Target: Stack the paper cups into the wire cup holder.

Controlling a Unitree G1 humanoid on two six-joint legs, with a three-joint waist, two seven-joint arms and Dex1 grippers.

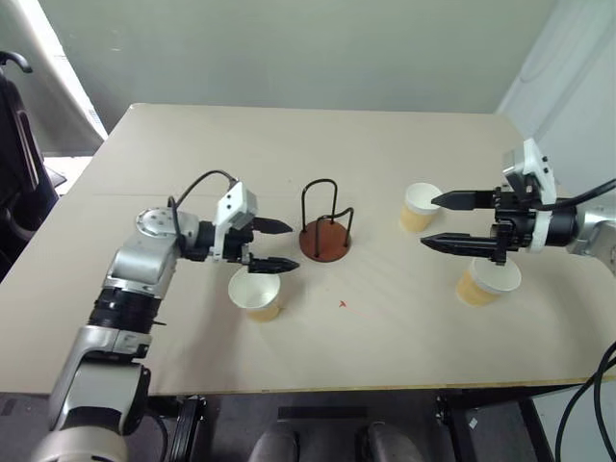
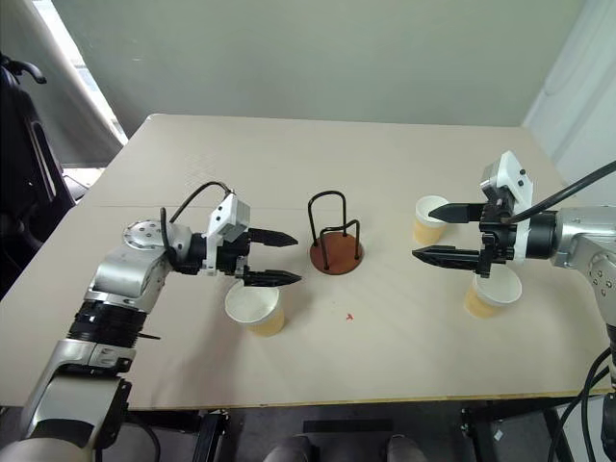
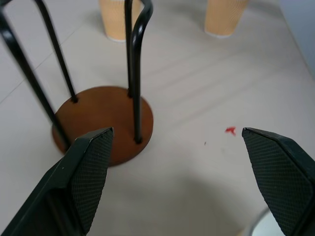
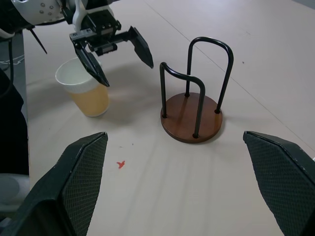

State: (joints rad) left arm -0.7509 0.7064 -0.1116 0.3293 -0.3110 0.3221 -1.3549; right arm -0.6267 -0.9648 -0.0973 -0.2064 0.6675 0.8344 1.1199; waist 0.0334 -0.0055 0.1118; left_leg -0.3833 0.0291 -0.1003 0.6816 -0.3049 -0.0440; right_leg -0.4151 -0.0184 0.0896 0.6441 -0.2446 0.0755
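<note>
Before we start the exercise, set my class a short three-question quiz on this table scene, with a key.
1. How many paper cups stand on the table?
2. True or false: a cup already sits inside the wire cup holder.
3. Which gripper hovers just above a cup beside the holder: A) left gripper, B) right gripper?

Key
1. Three: one near the left gripper, two on the right side.
2. False: the holder is empty.
3. A. Both grippers are open and hold nothing.
</note>
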